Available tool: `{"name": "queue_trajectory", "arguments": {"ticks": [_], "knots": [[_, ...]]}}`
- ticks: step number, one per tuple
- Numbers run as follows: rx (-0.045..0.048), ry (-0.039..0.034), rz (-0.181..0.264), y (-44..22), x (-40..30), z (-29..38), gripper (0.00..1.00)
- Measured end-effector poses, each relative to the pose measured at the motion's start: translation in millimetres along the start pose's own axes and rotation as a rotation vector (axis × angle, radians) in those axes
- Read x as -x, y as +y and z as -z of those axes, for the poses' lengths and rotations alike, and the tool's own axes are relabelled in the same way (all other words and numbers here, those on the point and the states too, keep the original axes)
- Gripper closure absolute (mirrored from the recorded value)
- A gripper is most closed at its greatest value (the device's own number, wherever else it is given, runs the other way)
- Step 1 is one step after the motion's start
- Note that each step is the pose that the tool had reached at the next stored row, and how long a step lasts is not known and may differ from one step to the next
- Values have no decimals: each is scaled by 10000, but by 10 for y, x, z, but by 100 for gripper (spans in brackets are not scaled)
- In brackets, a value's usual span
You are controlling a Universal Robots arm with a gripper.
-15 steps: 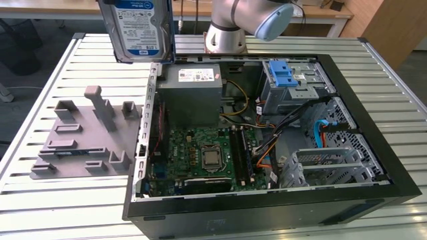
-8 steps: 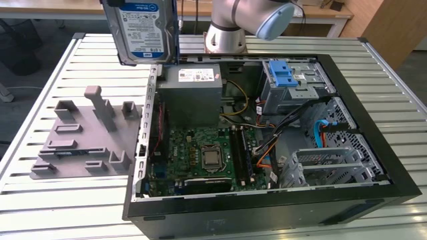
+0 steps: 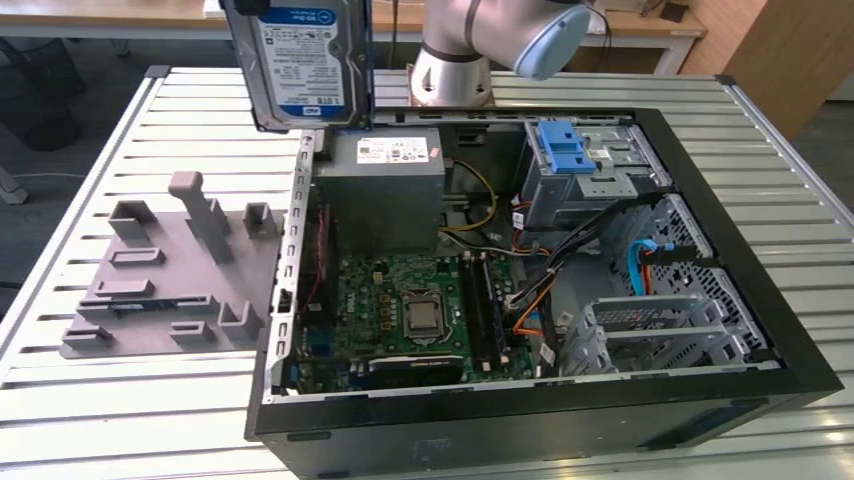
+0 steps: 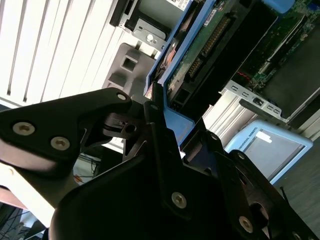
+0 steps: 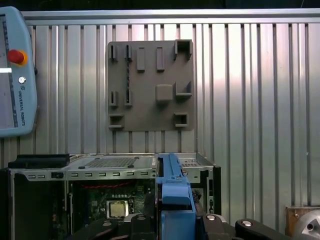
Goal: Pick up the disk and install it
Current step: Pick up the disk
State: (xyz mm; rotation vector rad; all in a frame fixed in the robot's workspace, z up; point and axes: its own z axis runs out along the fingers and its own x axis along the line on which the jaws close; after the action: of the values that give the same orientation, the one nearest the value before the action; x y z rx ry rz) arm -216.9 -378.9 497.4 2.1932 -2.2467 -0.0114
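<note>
- Air is all that is under the disk point(image 3: 304, 60): in the exterior view it hangs up high, over the far corner of the open computer case point(image 3: 747, 260) on the exterior view's left.
- It stands on its edge there, with its flat face turned to the camera.
- That face is silver metal with a big label, blue at the top and white lower down.
- In the second wrist view the other side of the disk point(image 4: 210, 45) shows. It is a green board with small parts and a row of pins, and a blue plastic frame runs along its side.
- In the first wrist view the blue frame of the disk point(image 5: 175, 192) sticks up from between the black parts at the bottom.
- The claw point(image 4: 165, 120) is black, and its fingers point(image 4: 155, 100) are pressed tight on the blue frame, so the disk is gripped fast.
- The arm point(image 3: 467, 50) is silver and stands just beside the disk on the exterior view's right.
- The case lies open on the slatted bench point(image 3: 134, 400).
- Inside it are a grey power box point(image 3: 387, 195), a green main board point(image 3: 387, 300) and a grey drive cage point(image 3: 594, 170) with a blue latch.
- A grey plate point(image 3: 147, 290) with little blocks lies on the bench beside the case.
</note>
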Motion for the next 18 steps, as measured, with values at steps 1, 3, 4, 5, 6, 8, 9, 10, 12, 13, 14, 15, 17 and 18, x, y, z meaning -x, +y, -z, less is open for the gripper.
{"name": "queue_trajectory", "arguments": {"ticks": [1, 3, 4, 5, 6, 8, 9, 10, 12, 13, 14, 15, 17, 18], "knots": [[0, 0, 0, -12, -3, -1, 64], [-1, -2, 0, -21, -29, -4, 64], [-1, -1, 0, -25, -50, -5, 64], [0, 0, 0, -28, -71, -6, 64], [0, -1, 0, -31, -88, -7, 64], [-1, -1, 0, -46, -115, -9, 64], [-1, -1, 0, -62, -124, -9, 64], [-1, -1, 0, -83, -131, -10, 64], [-1, 0, 0, -136, -144, -10, 64], [-1, 0, 0, -166, -148, -10, 64], [0, 0, 0, -197, -152, -10, 64], [0, 0, 0, -228, -156, -11, 64], [0, 0, 1, -278, -163, -12, 64], [-1, -1, 1, -293, -167, -12, 64]]}}
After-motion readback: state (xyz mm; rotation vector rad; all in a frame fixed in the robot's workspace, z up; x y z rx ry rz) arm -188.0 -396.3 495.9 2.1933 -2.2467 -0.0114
